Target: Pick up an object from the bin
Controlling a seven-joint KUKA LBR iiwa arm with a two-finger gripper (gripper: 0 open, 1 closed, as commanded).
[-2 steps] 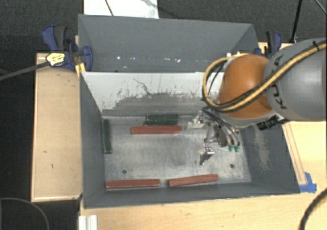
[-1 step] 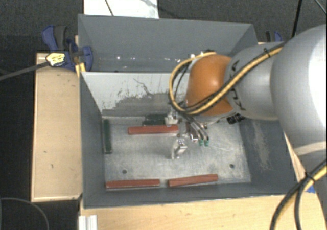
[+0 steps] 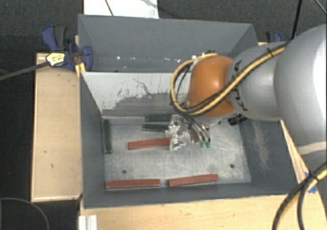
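Observation:
My gripper [image 3: 190, 141] hangs low over the middle of the bin floor, under the orange wrist cover. Its fingers stand apart, open, with nothing between them. The left fingertip [image 3: 177, 142] is at the right end of a reddish-brown flat bar [image 3: 147, 144] that lies nearly level on the floor. Just behind that bar lie two short dark green bars [image 3: 157, 118] [image 3: 155, 128], one next to the other, their right ends hidden by the gripper.
Another dark green bar [image 3: 107, 136] lies lengthwise along the left wall. Two reddish-brown bars [image 3: 133, 184] [image 3: 193, 179] lie end to end along the front wall. The arm covers the bin's right rear part.

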